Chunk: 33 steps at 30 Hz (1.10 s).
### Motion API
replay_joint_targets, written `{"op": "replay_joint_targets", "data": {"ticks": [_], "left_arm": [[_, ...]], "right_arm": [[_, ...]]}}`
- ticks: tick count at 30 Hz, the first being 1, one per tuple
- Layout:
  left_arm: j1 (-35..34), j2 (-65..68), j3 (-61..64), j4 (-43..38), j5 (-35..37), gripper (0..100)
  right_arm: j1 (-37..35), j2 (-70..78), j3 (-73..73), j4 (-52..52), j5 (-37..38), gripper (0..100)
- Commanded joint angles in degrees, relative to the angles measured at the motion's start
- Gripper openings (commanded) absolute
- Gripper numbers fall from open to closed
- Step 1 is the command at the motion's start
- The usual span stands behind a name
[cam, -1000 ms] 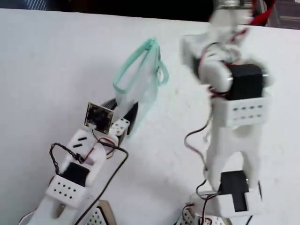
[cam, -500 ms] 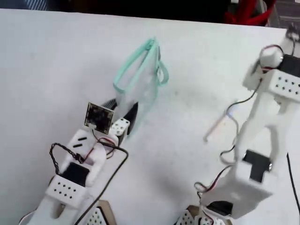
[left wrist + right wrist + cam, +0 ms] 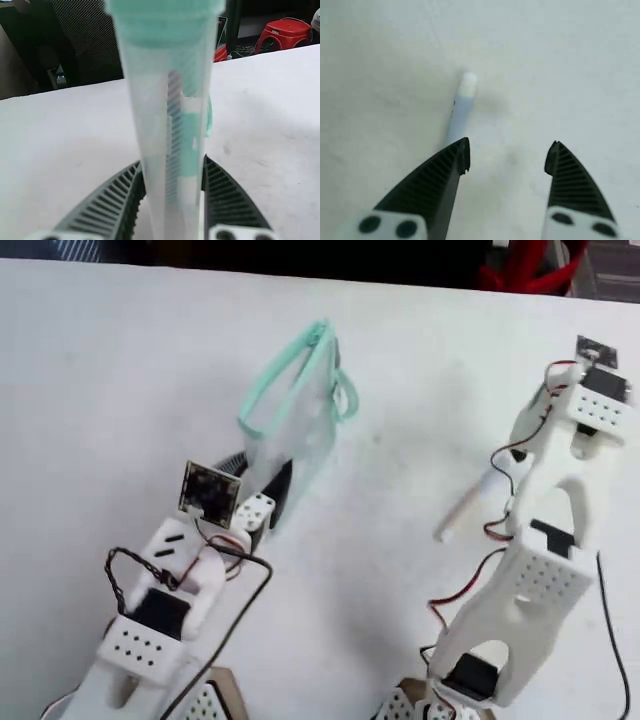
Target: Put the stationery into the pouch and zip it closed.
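A clear pouch (image 3: 297, 410) with a teal zip rim stands upright on the white table (image 3: 120, 380), its mouth gaping at the top. My left gripper (image 3: 268, 492) is shut on the pouch's near end; in the left wrist view the pouch (image 3: 170, 115) rises between the dark fingers (image 3: 112, 200). A pale pen (image 3: 463, 512) lies flat on the table to the right of the pouch. My right arm (image 3: 560, 440) hangs over the pen's far end. In the right wrist view my right gripper (image 3: 509, 150) is open just above the table, the pen (image 3: 461, 102) running under one fingertip.
The table's far edge (image 3: 300, 278) meets a dark background with a red stool (image 3: 530, 270) behind it. A wooden block (image 3: 215, 695) sits by the left arm's base. Bare white table lies between pouch and pen.
My right arm swung from the middle of the table out to the right, uncovering the pen, and now sits above the pen's far end. The left arm and pouch stayed put.
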<state>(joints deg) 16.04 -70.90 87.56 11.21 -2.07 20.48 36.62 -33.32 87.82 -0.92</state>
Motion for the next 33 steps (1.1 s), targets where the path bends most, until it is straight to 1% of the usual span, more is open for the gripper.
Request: {"op": "replay_joint_targets", "data": {"ticks": [1,4,7,20,22,25,27,33], "left_arm": [[-0.13,0.40,0.00,-0.35,-0.53,18],[-0.04,0.40,0.00,-0.35,-0.53,18],[-0.04,0.40,0.00,-0.26,-0.53,18],[-0.04,0.40,0.00,-0.35,-0.53,18],[-0.04,0.40,0.00,-0.26,-0.53,18],[0.04,0.40,0.00,-0.18,-0.53,18],[0.04,0.40,0.00,-0.09,-0.53,18],[1.63,0.40,0.09,0.00,-0.53,18]], "right_arm": [[-2.95,1.36,-4.13,-0.22,-6.51,24.4],[-3.47,3.82,-4.40,-0.92,-11.69,24.6],[-3.21,6.64,-4.40,-4.09,-16.00,24.6],[-3.47,11.03,-4.40,-11.12,-16.18,24.2],[-3.30,11.21,-4.40,-11.12,-16.18,21.0],[-3.21,11.30,-4.40,-11.12,-16.18,11.0],[-3.21,11.30,-4.40,-11.12,-16.18,6.5],[-3.03,12.62,-4.48,-11.12,-16.18,5.2]]}}
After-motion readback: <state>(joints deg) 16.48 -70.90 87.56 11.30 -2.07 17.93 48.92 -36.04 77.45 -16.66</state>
